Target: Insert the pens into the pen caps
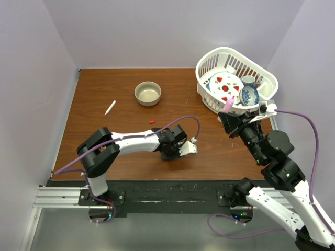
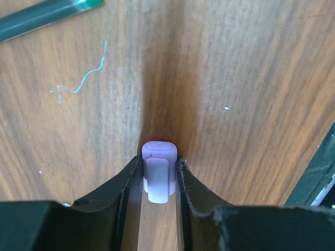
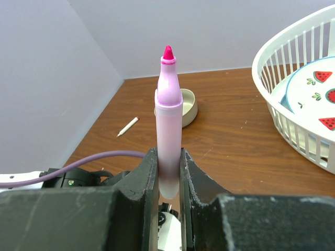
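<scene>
My left gripper (image 1: 170, 151) points down at the table and is shut on the pale pink pen cap (image 2: 159, 157), which stands between its fingers (image 2: 128, 183) in the left wrist view. A dark green pen (image 2: 42, 15) lies just beyond it. My right gripper (image 1: 230, 114) is raised near the basket and shut on the chunky pink marker (image 3: 169, 104), uncapped with its tip up; the marker also shows from above (image 1: 229, 104). A white pen (image 1: 110, 107) lies at the left and shows in the right wrist view (image 3: 127, 126). A red cap (image 1: 152, 122) lies mid-table. No grey cap is in view.
A tan round bowl (image 1: 148, 93) stands at the back centre. A white basket (image 1: 261, 70) with plates and a cup stands at the back right, close behind my right gripper. A teal ink scribble (image 2: 84, 81) marks the wood. Walls enclose the table.
</scene>
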`<act>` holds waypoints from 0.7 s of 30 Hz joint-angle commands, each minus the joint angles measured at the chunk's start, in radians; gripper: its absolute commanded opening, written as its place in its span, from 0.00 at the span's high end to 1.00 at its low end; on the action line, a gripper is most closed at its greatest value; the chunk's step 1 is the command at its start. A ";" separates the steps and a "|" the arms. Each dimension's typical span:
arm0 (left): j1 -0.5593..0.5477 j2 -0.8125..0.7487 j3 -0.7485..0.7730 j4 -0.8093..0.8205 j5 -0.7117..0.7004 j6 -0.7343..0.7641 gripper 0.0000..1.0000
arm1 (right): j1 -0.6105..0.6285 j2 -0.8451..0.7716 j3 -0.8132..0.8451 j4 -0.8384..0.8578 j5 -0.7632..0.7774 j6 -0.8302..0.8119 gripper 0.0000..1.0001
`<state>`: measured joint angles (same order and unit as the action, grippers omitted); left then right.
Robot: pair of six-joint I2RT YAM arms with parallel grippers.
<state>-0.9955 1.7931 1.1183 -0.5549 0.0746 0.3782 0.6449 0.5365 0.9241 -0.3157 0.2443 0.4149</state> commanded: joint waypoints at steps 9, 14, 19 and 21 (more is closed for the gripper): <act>0.155 -0.237 -0.006 0.192 -0.032 -0.391 1.00 | 0.001 0.074 0.019 0.000 -0.102 0.001 1.00; 0.215 -0.411 -0.015 0.366 -0.065 -0.636 1.00 | 0.001 0.170 -0.002 0.020 -0.282 -0.037 1.00; 0.213 -0.534 0.049 0.385 -0.272 -0.909 1.00 | 0.002 0.308 -0.017 0.069 -0.408 -0.034 1.00; 0.213 -0.569 0.066 0.385 -0.326 -1.007 1.00 | 0.013 0.360 -0.037 0.120 -0.433 -0.030 1.00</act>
<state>-0.7803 1.2793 1.1301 -0.2401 -0.0860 -0.3485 0.6464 0.8143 0.9222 -0.2981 -0.0635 0.3985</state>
